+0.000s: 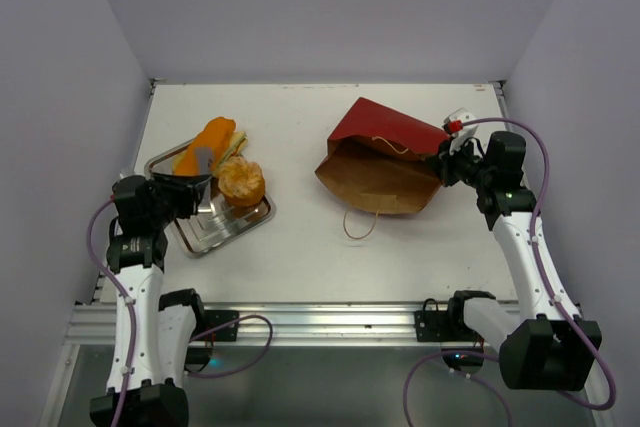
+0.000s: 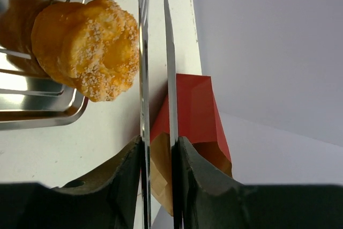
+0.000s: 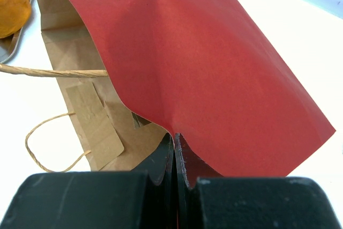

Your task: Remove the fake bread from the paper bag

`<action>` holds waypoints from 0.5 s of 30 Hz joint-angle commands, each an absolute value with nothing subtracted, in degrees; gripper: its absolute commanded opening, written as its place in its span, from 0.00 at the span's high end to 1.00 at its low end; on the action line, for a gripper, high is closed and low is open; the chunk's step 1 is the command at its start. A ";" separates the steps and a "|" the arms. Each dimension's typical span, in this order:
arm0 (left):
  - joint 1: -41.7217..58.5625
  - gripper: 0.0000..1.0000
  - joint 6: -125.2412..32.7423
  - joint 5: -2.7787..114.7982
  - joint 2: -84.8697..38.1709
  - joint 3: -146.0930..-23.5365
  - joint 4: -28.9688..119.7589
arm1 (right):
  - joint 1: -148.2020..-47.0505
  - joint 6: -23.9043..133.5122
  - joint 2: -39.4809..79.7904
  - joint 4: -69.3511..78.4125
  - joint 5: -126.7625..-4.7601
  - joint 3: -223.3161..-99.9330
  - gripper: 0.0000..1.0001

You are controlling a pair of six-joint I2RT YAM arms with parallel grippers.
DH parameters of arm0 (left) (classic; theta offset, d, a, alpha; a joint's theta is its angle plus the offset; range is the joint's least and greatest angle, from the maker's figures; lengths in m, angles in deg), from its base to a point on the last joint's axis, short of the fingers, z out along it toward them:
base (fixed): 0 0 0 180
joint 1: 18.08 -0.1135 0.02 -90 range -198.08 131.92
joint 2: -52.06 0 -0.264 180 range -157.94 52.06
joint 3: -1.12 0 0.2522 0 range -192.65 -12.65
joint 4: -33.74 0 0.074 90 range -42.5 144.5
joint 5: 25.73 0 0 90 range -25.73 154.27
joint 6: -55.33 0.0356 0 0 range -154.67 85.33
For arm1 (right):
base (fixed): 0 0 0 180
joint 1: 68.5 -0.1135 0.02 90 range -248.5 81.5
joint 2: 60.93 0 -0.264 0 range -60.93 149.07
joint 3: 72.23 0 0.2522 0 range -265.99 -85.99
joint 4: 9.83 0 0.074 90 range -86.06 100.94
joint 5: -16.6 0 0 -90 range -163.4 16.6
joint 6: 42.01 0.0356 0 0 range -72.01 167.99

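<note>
At 9 o'clock on the white tabletop, your left gripper clamps metal tongs by the square metal tray holding three toy breads: long orange roll, pale-yellow wedge, round sugared bun. At 2 o'clock, your right gripper pinches one dark red paper bag; pale walls surround.

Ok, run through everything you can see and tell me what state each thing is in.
Bag: on its side, mouth open, top edge pinched.
Tray: lying flat, partly filled.
Bun: out of the bag, on the tray.
Roll: out, at the tray's far end.
Tongs: arms nearly together, nothing between them.
Left gripper: jaws closing on the tongs.
Right gripper: jaws shut on the bag.
</note>
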State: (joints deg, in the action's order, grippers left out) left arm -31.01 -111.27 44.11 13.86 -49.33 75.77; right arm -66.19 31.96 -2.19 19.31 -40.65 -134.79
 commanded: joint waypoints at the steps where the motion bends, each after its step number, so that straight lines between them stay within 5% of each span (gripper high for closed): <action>1: -30.38 0.66 -107.45 42.75 13.91 -52.37 71.95 | -66.04 32.78 -3.36 16.94 -39.30 -134.59 1.00; 8: -27.67 0.85 -102.89 30.27 10.32 -49.30 56.48 | -66.04 32.70 -3.27 17.03 -39.30 -134.59 1.00; 15: -18.70 0.95 -87.51 25.25 7.05 -52.63 57.16 | -66.04 31.47 -2.92 17.56 -39.56 -134.68 1.00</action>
